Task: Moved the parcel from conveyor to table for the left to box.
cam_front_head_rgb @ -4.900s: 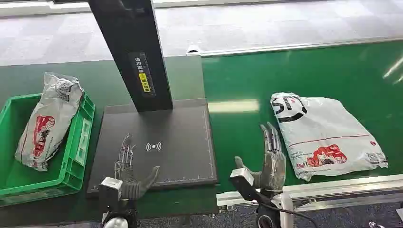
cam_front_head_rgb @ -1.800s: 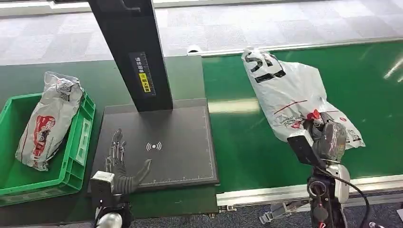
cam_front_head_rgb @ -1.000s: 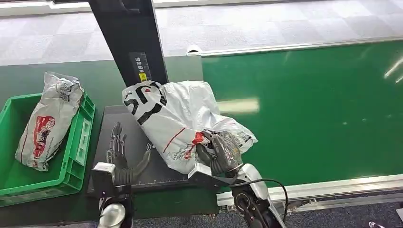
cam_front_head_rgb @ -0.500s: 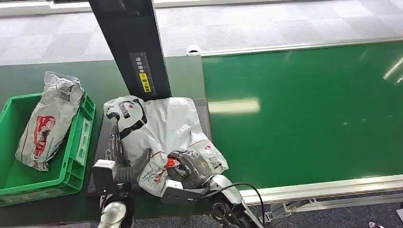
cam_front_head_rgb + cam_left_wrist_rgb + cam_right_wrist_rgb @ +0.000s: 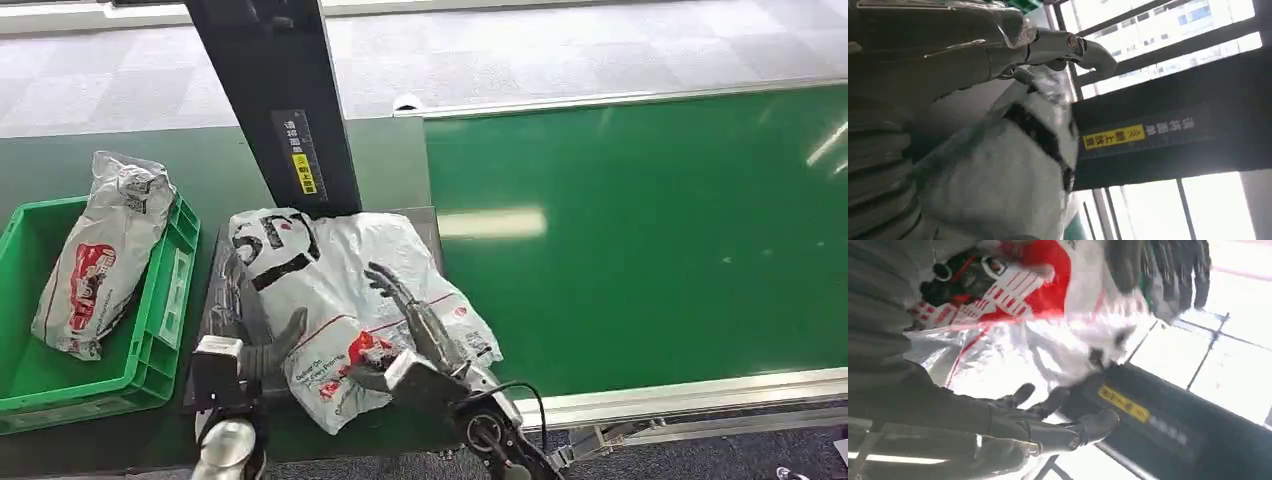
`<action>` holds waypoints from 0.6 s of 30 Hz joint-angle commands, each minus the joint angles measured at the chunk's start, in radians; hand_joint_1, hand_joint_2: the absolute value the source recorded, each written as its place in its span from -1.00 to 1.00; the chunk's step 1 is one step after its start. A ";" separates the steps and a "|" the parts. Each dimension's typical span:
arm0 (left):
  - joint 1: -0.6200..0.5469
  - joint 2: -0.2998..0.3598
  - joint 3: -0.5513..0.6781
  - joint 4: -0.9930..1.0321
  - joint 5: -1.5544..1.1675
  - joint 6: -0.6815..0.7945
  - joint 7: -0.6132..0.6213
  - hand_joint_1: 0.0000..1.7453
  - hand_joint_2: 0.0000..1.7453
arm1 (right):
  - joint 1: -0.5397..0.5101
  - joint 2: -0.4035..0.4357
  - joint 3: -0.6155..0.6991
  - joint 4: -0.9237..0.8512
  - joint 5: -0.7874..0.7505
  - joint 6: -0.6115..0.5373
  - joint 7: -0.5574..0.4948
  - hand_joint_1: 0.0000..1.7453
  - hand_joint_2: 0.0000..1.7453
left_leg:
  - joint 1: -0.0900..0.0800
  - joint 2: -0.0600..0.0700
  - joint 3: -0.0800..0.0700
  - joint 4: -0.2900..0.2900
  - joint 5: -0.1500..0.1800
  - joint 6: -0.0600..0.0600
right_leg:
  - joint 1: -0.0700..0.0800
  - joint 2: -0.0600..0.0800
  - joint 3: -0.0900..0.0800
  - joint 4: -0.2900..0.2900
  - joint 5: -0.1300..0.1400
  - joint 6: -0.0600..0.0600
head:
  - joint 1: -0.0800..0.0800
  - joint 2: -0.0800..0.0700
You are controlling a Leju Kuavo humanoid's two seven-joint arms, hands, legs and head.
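While the white plastic courier parcel (image 5: 350, 300) lies lower centre, its long axis is run diagonally. It is touched on its left edge by the nearer left hand (image 5: 255, 345), open-fingered; nothing is held by the spread right hand (image 5: 415, 330).

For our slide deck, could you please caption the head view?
White parcel lying on the black scanner pad, right hand open over it, left hand at its edge.

Right hand (image 5: 412, 322) open above the parcel (image 5: 350, 290), fingers spread and extended, holding nothing. Left hand (image 5: 252, 335) at the parcel's left edge, thumb against its side, other fingers extended alongside it.
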 commanded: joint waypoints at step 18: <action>0.029 0.066 0.183 -0.307 -0.087 0.065 -0.059 -1.00 1.00 | 0.186 -0.094 -0.303 -0.451 -0.188 -0.028 -0.074 -1.00 1.00 | 0.000 -0.001 -0.004 0.001 0.001 0.001 | 0.000 -0.004 -0.002 0.001 0.000 0.000 | 0.000 0.000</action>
